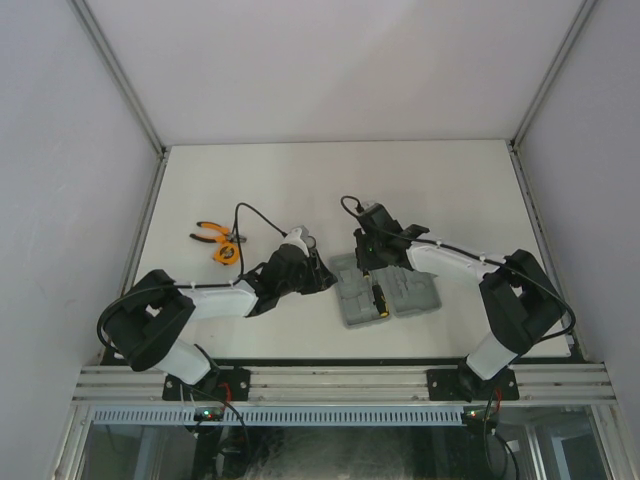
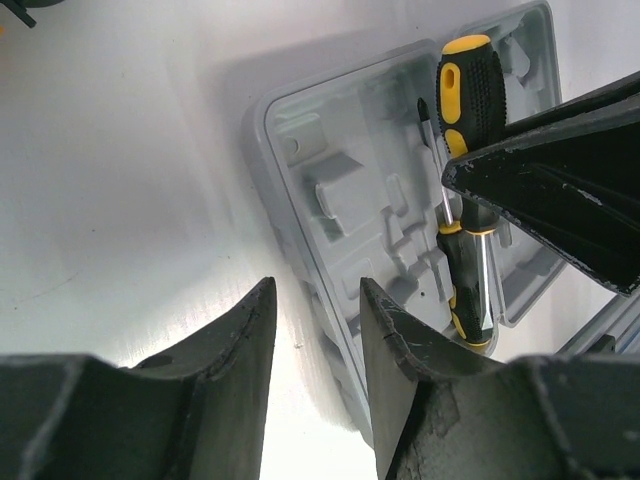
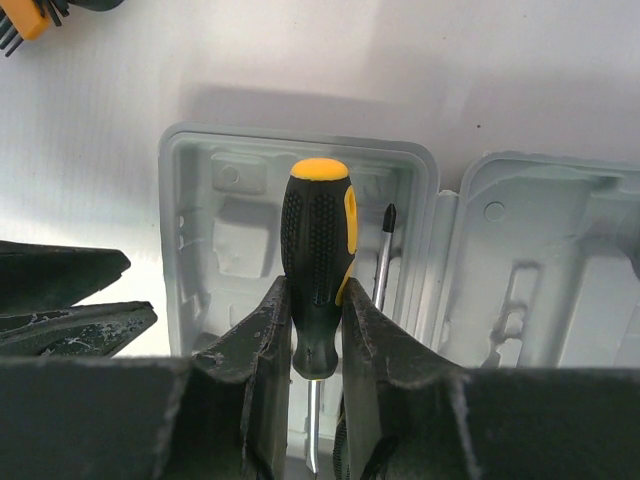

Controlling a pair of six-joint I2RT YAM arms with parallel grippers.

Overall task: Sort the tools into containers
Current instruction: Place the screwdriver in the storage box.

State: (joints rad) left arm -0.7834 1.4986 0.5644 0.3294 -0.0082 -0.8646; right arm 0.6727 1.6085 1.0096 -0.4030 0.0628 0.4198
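The right gripper [image 3: 316,300] clamps a yellow-and-black screwdriver [image 3: 318,250] by its handle, butt toward the top of the frame and shaft pointing down. It is over the left half of the open grey tool case [image 3: 235,245]. Just right of it, a second screwdriver [image 2: 462,300] lies in the same half beside the hinge, its tip pointing the opposite way. The left gripper [image 2: 315,300] hangs at the case's left rim, jaws narrowly parted and empty, crowding that side. The hex-key set [image 3: 25,18] lies on the white table [image 1: 300,190] at upper left. In the overhead view, the orange-handled pliers [image 1: 208,233] and the tape measure [image 1: 224,254] lie close together at centre left, well apart from the case.
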